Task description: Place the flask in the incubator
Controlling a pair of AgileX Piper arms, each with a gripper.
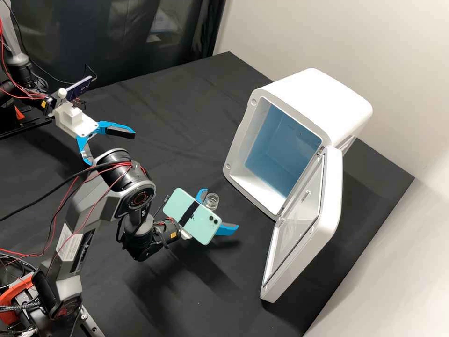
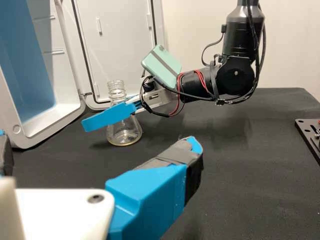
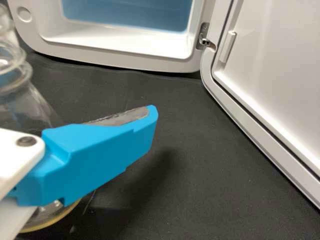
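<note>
Flask stands on counter inside wide-open right hand, near open incubator; left hand wide too.

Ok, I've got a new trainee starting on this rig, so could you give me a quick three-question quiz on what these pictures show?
1. True or false: the incubator has its door shut.
2. Where is the flask? A) Inside the incubator. B) Upright on the bench, between the open fingers of the right gripper. C) Lying on its side on the door.
3. Fill in: the left gripper is ___ and holds nothing.
Key: 1 false; 2 B; 3 open.
</note>
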